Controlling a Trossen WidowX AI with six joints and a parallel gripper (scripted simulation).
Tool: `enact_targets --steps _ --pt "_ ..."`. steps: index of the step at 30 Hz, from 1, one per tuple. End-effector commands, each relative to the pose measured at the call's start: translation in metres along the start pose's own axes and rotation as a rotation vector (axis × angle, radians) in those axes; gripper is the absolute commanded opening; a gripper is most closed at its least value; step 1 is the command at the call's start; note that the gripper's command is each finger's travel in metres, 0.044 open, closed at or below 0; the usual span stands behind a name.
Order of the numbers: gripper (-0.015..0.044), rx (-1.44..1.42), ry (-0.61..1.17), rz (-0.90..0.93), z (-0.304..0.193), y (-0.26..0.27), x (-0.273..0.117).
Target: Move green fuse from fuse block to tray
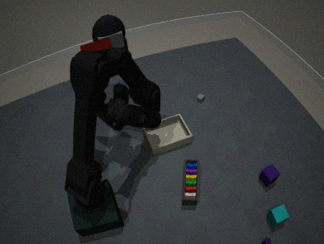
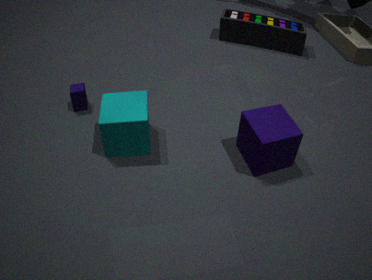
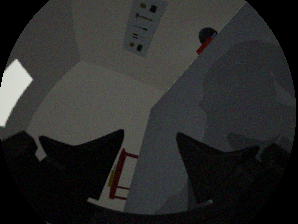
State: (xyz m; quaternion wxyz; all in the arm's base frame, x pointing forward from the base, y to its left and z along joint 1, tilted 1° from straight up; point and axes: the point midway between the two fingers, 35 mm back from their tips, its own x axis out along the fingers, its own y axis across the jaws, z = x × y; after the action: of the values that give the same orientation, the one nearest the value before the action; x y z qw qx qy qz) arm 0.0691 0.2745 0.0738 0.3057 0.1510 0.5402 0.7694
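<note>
The green fuse [image 1: 191, 183] [image 2: 259, 19] stands in the black fuse block [image 1: 189, 201] [image 2: 262, 40], between the yellow fuse [image 1: 191, 176] [image 2: 270, 21] and the red fuse [image 1: 190, 189] [image 2: 246, 17]. White, purple and blue fuses are also in the row. The beige tray [image 1: 173, 146] [image 2: 335, 39] lies beyond the block's blue end, with no fuse visible in it. My gripper [image 3: 150, 134] is open, with nothing between its fingers. It is away from the block, on the arm's side of the tray; its fingertips are hard to make out in the top view.
A large purple cube [image 1: 269, 175] [image 2: 269, 138], a teal cube [image 1: 278, 214] [image 2: 125, 124] and a small purple block [image 1: 267, 241] [image 2: 78, 98] stand on the block's far side from the arm. A small grey cube [image 1: 200, 97] lies beyond the tray. The folded arm partly overlaps the tray's corner in the top view.
</note>
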Motion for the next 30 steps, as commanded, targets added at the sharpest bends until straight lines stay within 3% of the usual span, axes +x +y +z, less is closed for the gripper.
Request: enact_targets --steps 1,5,10,21,30 --pt "0.0308 0.002 0.002 -0.003 0.0 0.0 -0.001" --pt "0.0203 0.065 0.045 -0.075 -0.004 -0.007 -0.016" --pt "0.0072 0.197 0.057 -0.292 -0.005 -0.02 -0.06" --pt "0.007 0.597 -0.056 -0.724 -0.023 -0.045 -0.151" --pt "0.007 1.094 -0.447 -1.273 -0.069 -0.042 -0.28"
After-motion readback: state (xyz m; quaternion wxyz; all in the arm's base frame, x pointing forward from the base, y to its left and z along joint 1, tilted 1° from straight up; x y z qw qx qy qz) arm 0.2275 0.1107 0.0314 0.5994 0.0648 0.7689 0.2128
